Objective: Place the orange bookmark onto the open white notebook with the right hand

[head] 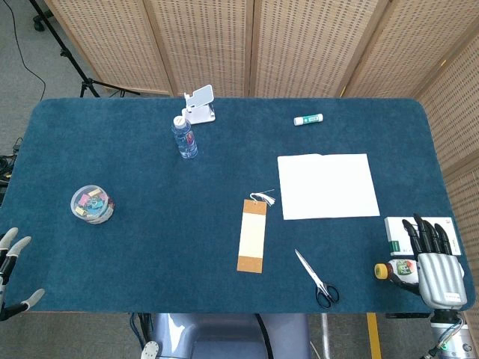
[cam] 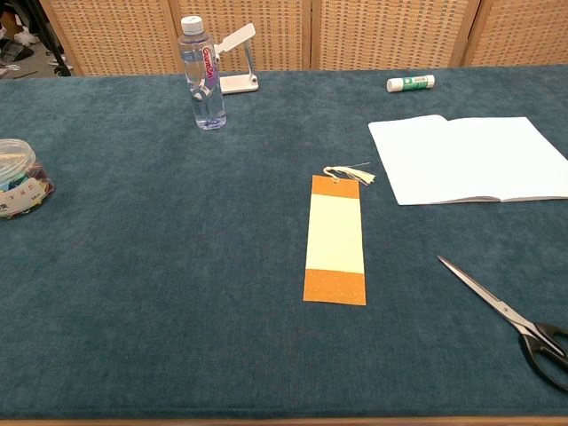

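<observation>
The orange bookmark [head: 253, 235] [cam: 335, 238], cream in the middle with orange ends and a white tassel at its far end, lies flat near the table's centre. The open white notebook [head: 327, 185] [cam: 470, 159] lies flat to its right and a little further back. My right hand [head: 434, 262] hovers at the table's front right corner, fingers spread and holding nothing, well right of the bookmark. My left hand [head: 11, 269] shows only partly at the front left edge, fingers apart and empty. Neither hand appears in the chest view.
Black-handled scissors [head: 316, 278] [cam: 515, 319] lie between the bookmark and my right hand. A white box [head: 419, 232] and a small bottle [head: 395, 270] sit by that hand. Further off: water bottle [head: 184, 137], phone stand [head: 199, 103], glue stick [head: 307, 120], clip jar [head: 92, 204].
</observation>
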Robot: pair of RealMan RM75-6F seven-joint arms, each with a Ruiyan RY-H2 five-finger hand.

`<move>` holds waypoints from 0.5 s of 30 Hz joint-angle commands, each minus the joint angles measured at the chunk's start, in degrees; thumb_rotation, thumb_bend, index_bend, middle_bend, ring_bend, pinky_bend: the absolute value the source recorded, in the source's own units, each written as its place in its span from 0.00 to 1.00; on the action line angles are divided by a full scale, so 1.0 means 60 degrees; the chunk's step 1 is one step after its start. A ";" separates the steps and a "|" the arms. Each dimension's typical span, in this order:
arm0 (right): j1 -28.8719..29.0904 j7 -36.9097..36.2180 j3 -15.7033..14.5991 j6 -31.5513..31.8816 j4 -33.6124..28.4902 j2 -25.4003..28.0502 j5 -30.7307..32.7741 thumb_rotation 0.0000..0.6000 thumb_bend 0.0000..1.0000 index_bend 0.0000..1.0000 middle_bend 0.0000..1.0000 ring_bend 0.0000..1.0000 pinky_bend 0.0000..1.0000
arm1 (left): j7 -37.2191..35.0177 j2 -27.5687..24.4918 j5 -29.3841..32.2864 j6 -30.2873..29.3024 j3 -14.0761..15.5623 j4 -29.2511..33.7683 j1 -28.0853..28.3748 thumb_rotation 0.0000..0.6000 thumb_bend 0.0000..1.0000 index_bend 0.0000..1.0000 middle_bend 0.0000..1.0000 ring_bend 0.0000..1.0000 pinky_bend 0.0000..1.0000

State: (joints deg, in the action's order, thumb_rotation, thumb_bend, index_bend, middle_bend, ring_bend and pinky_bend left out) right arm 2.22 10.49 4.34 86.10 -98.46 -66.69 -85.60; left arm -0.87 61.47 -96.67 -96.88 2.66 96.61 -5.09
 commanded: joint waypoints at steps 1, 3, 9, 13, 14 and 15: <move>0.0089 -0.0013 0.0060 -0.0185 0.0079 -0.0026 0.0218 1.00 0.00 0.00 0.00 0.00 0.00 | -0.0032 -0.0014 0.0071 0.0055 -0.0024 0.0022 0.0017 1.00 0.00 0.00 0.00 0.00 0.00; 0.0098 0.0002 0.0066 -0.0242 0.0082 -0.0034 0.0317 1.00 0.00 0.00 0.00 0.00 0.00 | -0.0045 -0.0029 0.0125 0.0103 -0.0046 0.0045 0.0041 1.00 0.00 0.00 0.00 0.00 0.00; 0.0257 0.0176 0.0164 -0.0330 0.0054 -0.0137 0.0344 1.00 0.00 0.00 0.00 0.00 0.00 | -0.0046 -0.0067 0.0316 0.0280 -0.0115 0.0118 0.0123 1.00 0.00 0.00 0.00 0.00 0.00; 0.0927 0.0683 0.0373 -0.1084 -0.0373 -0.0062 0.0219 1.00 0.00 0.00 0.00 0.00 0.00 | -0.0072 -0.0081 0.0359 0.0250 -0.0152 0.0141 0.0121 1.00 0.00 0.00 0.00 0.00 0.00; 0.1136 0.0824 0.0446 -0.1337 -0.0531 -0.0028 0.0218 1.00 0.00 0.00 0.00 0.00 0.00 | -0.0079 -0.0083 0.0364 0.0242 -0.0156 0.0141 0.0118 1.00 0.00 0.00 0.00 0.00 0.00; 0.1424 0.1011 0.0569 -0.1692 -0.0758 0.0014 0.0283 1.00 0.00 0.00 0.00 0.00 0.00 | -0.0095 -0.0084 0.0379 0.0237 -0.0165 0.0148 0.0118 1.00 0.00 0.00 0.00 0.00 0.00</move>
State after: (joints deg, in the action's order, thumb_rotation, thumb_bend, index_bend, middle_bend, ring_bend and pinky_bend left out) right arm 7.22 13.98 6.27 80.06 -100.25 -67.15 -83.96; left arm -1.40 60.98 -94.44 -95.44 1.69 97.48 -4.37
